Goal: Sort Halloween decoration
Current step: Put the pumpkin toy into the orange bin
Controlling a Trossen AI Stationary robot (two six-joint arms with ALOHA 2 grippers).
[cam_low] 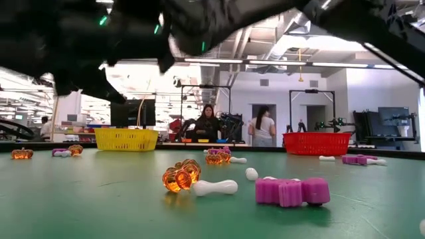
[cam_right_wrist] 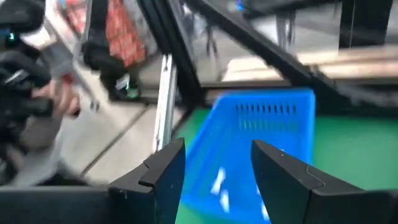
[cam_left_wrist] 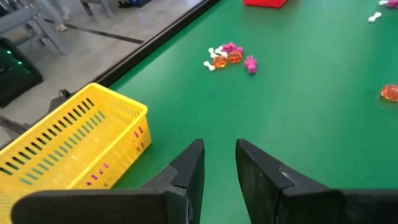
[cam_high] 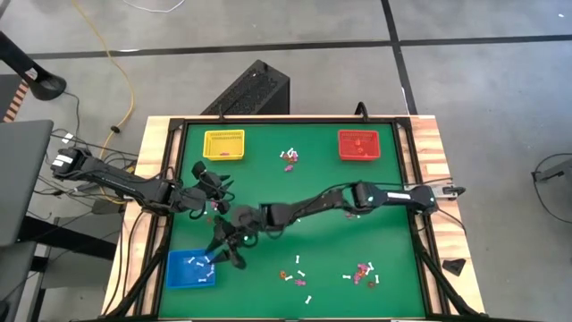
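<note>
One camera hangs above me and looks straight down, far enough to take in the whole desk and both my arms. Another sits at desk height, close to the trinkets, facing level across the green top toward the yellow basket and red basket at the far edge. The camera on my left wrist looks past my left end effector at that same yellow basket, just ahead. The one on my right wrist looks past my right end effector into the blue basket, close in front.
</note>
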